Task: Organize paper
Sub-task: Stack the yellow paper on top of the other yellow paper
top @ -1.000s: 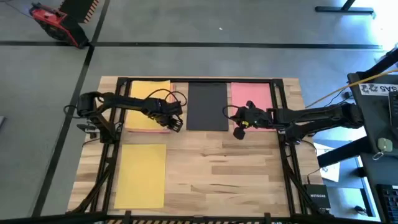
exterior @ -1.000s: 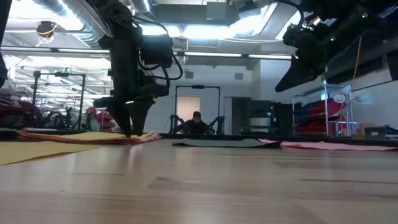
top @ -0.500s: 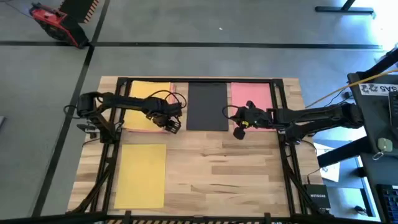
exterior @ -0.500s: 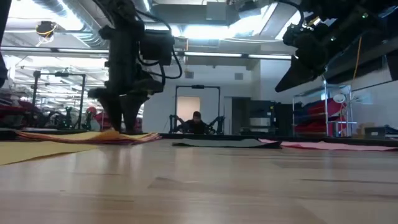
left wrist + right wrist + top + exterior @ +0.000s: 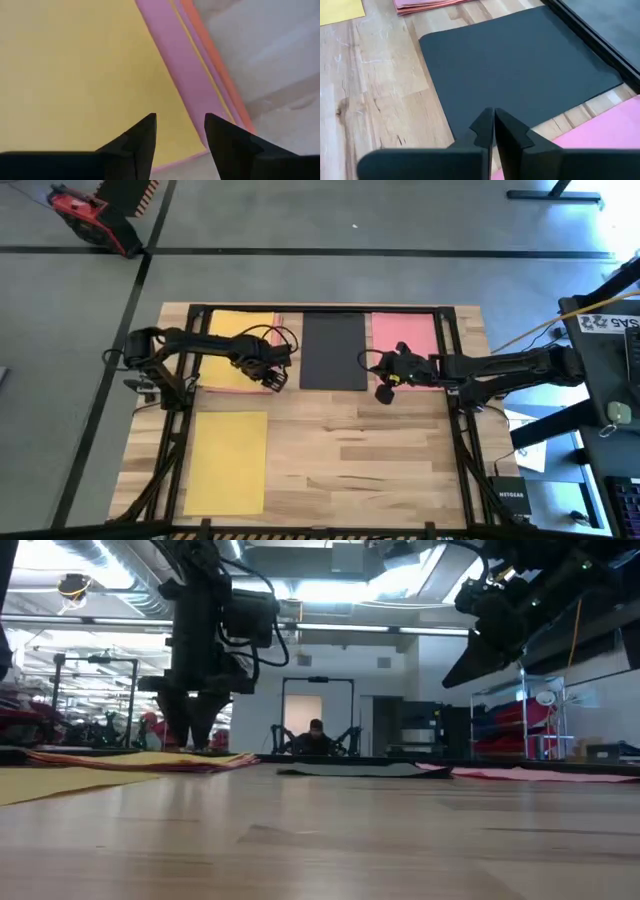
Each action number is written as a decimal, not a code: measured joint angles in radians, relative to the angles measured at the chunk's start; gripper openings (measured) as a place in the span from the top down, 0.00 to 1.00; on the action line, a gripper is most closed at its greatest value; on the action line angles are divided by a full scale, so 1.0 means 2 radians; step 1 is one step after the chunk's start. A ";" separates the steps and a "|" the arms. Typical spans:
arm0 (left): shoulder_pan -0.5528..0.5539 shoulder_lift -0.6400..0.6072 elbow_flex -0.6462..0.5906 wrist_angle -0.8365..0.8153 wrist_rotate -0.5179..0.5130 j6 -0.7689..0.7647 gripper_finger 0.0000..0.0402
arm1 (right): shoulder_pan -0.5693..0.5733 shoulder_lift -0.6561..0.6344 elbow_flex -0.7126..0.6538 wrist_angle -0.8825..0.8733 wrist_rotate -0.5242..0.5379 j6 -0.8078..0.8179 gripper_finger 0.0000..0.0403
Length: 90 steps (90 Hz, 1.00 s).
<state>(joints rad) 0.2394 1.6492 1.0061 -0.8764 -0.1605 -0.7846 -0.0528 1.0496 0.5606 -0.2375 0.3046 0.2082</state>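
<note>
Several hidden sheets, pink (image 5: pixel 170 60), yellow and seemingly orange (image 5: pixel 210 55), under yellow (image 5: pixel 75 75).

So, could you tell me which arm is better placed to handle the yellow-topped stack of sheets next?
Probably the left: the left gripper hovers open above the yellow-topped stack, while the right gripper is shut beside the black sheet.

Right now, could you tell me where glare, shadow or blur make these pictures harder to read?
Low view: bright ceiling lights glare behind the arms, so the left end effector and right end effector show as dark silhouettes, and the near tabletop is soft. Left wrist view: the yellow sheet and pink edge are slightly blurred. High view: evenly lit.
</note>
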 joint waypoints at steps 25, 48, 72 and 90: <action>-0.003 0.042 -0.001 -0.005 0.002 0.001 0.62 | 0.000 0.000 0.000 0.000 0.001 -0.002 0.99; -0.003 0.046 0.000 -0.033 0.002 0.010 0.73 | 0.000 0.000 0.000 0.000 0.001 -0.002 0.99; -0.006 0.043 0.011 -0.056 0.051 0.032 0.98 | 0.000 0.000 0.000 0.000 0.003 -0.004 0.99; -0.012 0.031 0.042 -0.081 0.073 0.036 1.00 | 0.000 0.000 0.000 0.000 0.013 -0.009 0.99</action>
<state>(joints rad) 0.2151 1.7106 1.0895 -1.0387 -0.0153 -0.7117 -0.0528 1.0496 0.5610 -0.2365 0.3302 0.1909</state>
